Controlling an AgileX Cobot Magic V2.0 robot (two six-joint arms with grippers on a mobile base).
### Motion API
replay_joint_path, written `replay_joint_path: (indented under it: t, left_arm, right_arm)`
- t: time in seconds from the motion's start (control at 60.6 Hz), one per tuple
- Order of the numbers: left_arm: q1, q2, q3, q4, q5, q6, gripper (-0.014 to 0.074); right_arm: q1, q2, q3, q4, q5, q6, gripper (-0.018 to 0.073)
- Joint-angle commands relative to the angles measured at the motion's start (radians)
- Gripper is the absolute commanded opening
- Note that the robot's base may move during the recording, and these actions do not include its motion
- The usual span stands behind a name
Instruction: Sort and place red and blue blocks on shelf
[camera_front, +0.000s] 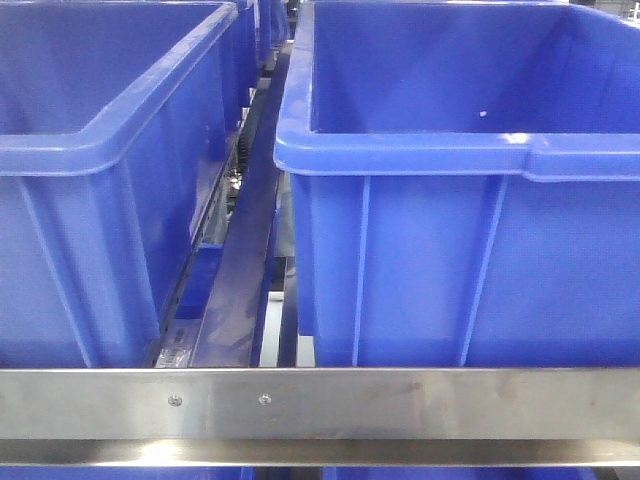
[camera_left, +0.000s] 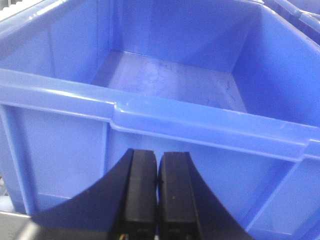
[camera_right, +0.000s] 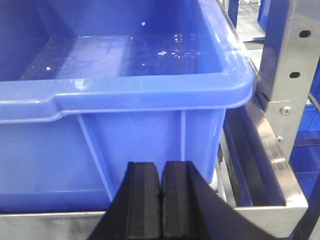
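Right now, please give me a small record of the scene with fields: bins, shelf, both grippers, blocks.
bins: left blue bin and right blue bin stand side by side on the shelf; visible interiors hold no block
shelf: steel front rail with two screws, tracks visible between bins
left gripper: fingers closed together, nothing between, facing a bin wall
right gripper: fingers closed together, nothing between, near the shelf's right post
blocks: none visible in any view

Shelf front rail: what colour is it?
Bare silver stainless steel, the front rail shows best in the exterior front-facing view.
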Motion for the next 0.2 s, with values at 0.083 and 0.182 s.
replay_joint_path:
  t: [0.083, 0.182]
  left_arm:
    - [0.001, -0.014, 0.022, -0.003, -0.093, -0.004, 0.0136]
    - [0.001, -0.014, 0.022, -0.003, -0.093, -0.004, 0.0136]
  right_arm:
    - [-0.005, -0.02, -0.023, -0.003, -0.094, -0.005, 0.0053]
    - [-0.005, -0.02, -0.023, -0.003, -0.094, -0.005, 0.0053]
